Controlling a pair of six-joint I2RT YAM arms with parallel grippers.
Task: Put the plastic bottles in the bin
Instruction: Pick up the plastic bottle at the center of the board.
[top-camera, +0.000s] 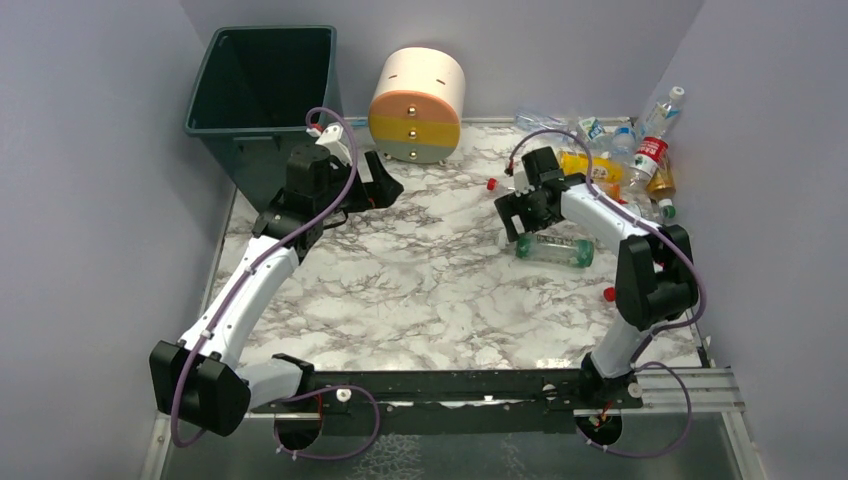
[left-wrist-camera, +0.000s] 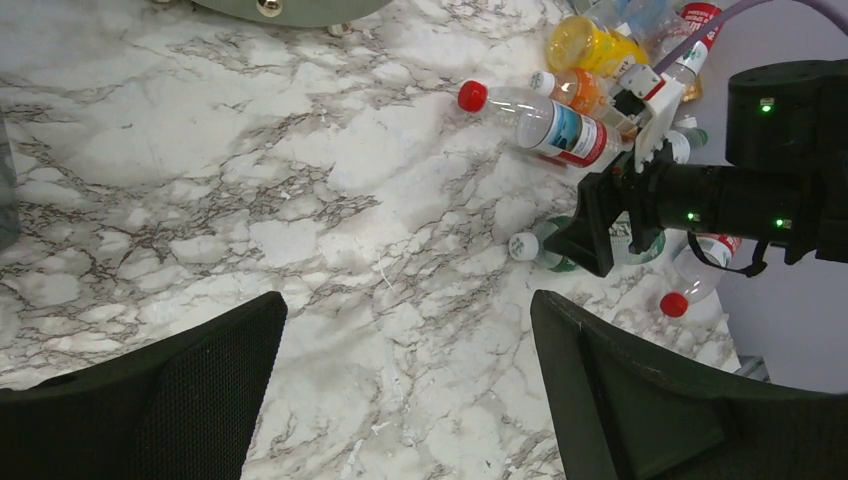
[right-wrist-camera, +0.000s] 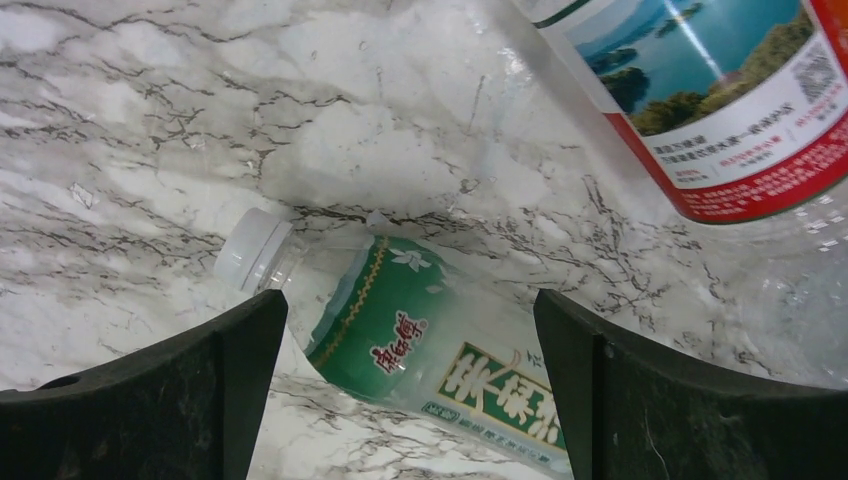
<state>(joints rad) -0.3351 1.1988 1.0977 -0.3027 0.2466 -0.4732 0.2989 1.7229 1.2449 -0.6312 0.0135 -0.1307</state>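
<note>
The dark green bin (top-camera: 260, 90) stands at the back left. My left gripper (top-camera: 388, 188) is open and empty just right of it, over bare marble (left-wrist-camera: 410, 330). My right gripper (top-camera: 510, 220) is open and hovers over the cap end of a lying green-label bottle (top-camera: 555, 250). That bottle (right-wrist-camera: 420, 350) lies between the open fingers (right-wrist-camera: 150, 400) with its white cap to the left. A clear red-capped bottle with a red and blue label (right-wrist-camera: 720, 100) lies just beyond it (left-wrist-camera: 545, 125). Several more bottles (top-camera: 625, 150) are piled in the back right corner.
A round cream, yellow and grey drawer unit (top-camera: 417, 105) stands at the back between the bin and the bottle pile. Another red-capped bottle (left-wrist-camera: 692, 282) lies by the right arm's elbow (top-camera: 655, 275). Walls close in the marble table (top-camera: 420, 290) on three sides.
</note>
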